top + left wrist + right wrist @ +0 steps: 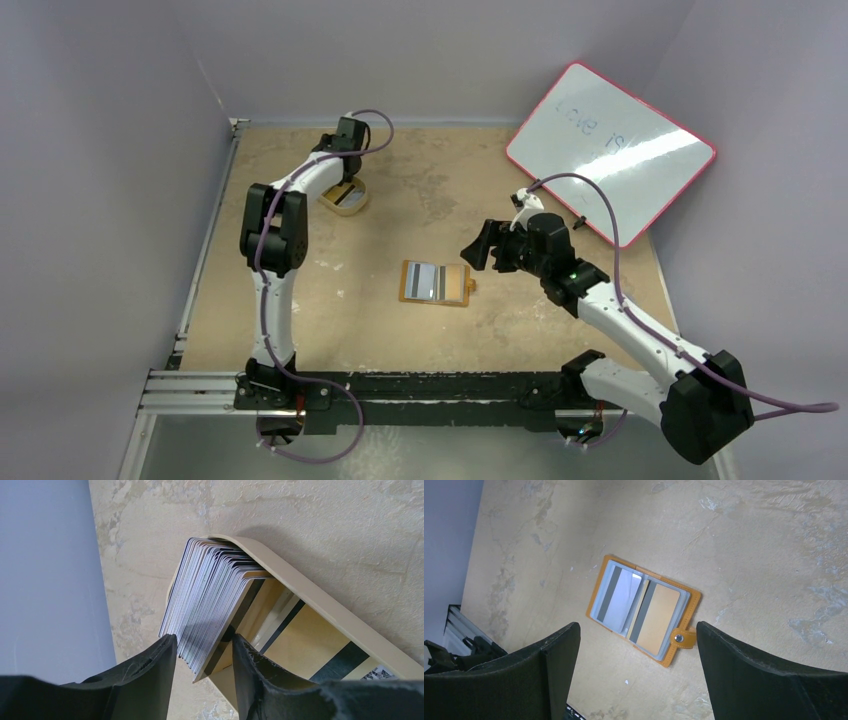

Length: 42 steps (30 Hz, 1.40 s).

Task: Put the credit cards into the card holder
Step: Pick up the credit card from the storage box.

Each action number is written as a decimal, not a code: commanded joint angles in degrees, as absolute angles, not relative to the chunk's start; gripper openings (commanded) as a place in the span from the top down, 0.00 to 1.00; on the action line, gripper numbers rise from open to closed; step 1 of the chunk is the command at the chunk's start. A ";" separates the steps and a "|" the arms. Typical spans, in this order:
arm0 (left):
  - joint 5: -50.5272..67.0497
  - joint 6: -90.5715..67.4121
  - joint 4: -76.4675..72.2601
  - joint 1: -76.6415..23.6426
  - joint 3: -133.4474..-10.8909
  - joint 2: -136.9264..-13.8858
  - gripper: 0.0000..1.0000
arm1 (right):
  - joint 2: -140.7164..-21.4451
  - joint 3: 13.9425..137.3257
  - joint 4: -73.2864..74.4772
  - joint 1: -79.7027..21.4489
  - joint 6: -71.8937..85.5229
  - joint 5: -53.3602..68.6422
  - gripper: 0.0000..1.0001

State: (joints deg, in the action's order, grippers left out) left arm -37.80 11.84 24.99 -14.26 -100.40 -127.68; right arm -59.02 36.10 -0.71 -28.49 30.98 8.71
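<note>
A: Credit cards (210, 600) stood fanned in the cream tray (320, 607), upper left; left jaws straddled them half-open, grip unclear.
B: Card holder (436, 282) lay open at centre; right jaws gaped wide, empty, to its right.

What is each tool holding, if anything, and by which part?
The right tool holds nothing. The left tool sets its fingers either side of the card stack, at its near edge; whether it grips cannot be told.
</note>
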 commanded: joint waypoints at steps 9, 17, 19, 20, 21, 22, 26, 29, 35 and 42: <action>-40.52 13.45 24.46 -13.79 -104.03 -126.98 0.68 | -58.88 38.27 -2.18 -28.65 30.23 9.23 0.13; -40.62 13.50 24.90 -13.74 -104.91 -126.72 0.72 | -59.15 38.24 -2.49 -28.65 30.26 9.49 0.13; -40.48 13.32 25.21 -13.80 -105.07 -126.76 0.74 | -59.24 38.28 -2.52 -28.63 30.35 9.56 0.13; -40.44 13.27 25.22 -13.82 -105.06 -126.76 0.74 | -59.24 38.24 -2.55 -28.65 30.37 9.58 0.13; -40.47 13.25 25.29 -13.86 -105.10 -126.77 0.74 | -59.24 38.28 -2.54 -28.66 30.39 9.58 0.13; -40.62 13.31 25.35 -13.88 -105.10 -126.74 0.74 | -59.24 38.23 -2.54 -28.65 30.30 9.58 0.13; -40.61 13.27 25.47 -13.89 -105.34 -126.76 0.77 | -59.15 38.26 -2.14 -28.66 30.32 9.32 0.13; -40.60 13.18 26.02 -13.89 -105.94 -126.87 0.81 | -59.08 38.08 -2.46 -28.68 30.56 9.61 0.13; -39.25 11.95 28.02 -14.02 -107.36 -126.12 0.85 | -59.57 38.66 -2.31 -28.65 30.38 9.87 0.13; -37.86 10.89 31.22 -14.23 -109.55 -126.83 0.91 | -60.12 39.87 -1.25 -28.70 29.73 10.09 0.13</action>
State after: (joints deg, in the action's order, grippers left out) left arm -37.28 12.34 30.15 -14.31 -106.06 -127.66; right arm -60.05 36.40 -0.30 -28.49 30.92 8.78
